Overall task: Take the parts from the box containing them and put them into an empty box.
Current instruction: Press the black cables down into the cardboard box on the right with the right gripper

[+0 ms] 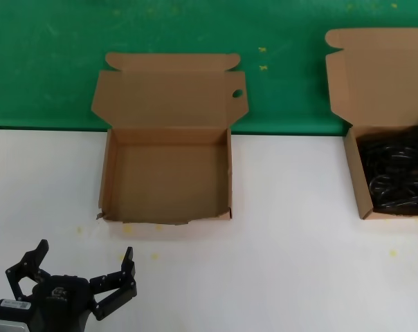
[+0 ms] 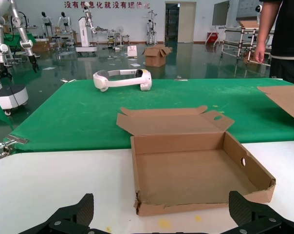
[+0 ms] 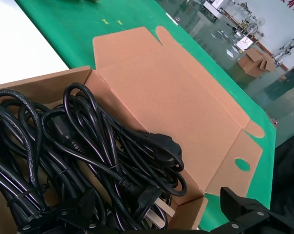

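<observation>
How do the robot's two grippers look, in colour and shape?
The left gripper is matte black, with angular, jointed fingers on a boxy black body carrying a small pale logo, above a silver-grey wrist part. Of the right gripper, only black angular finger tips show in its wrist view.

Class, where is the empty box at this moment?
In the head view the empty box sits left of centre on the white table, its lid lying back onto the green mat, just ahead of the open left gripper; the cable box lies far right.
</observation>
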You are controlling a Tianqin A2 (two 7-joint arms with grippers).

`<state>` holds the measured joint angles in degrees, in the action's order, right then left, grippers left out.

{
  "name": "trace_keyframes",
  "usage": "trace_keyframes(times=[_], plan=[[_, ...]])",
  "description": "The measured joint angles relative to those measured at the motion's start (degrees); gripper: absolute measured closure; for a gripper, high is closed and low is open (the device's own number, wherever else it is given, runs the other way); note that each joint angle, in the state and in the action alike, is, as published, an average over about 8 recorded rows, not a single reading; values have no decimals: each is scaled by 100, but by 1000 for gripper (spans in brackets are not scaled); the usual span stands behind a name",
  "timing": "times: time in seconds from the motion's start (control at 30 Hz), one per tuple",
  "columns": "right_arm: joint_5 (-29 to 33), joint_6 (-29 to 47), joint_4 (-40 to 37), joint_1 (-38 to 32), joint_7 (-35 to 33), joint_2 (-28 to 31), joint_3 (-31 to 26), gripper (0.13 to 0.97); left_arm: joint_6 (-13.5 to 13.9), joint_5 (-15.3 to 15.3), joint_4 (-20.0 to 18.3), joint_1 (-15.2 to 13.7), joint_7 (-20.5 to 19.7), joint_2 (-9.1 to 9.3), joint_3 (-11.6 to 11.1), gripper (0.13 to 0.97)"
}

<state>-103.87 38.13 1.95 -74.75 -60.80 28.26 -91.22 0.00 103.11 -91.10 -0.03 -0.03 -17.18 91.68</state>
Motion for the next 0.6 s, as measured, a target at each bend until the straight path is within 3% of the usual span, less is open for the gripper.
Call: trace_keyframes(times=[0.37,0.6], plan=[[-65,13,-18,14,-17,-7,71,279,0,0,0,0,0,0,0,132],[-83,24,-24,22,34,-22,90,431,0,0,0,0,0,0,0,132]])
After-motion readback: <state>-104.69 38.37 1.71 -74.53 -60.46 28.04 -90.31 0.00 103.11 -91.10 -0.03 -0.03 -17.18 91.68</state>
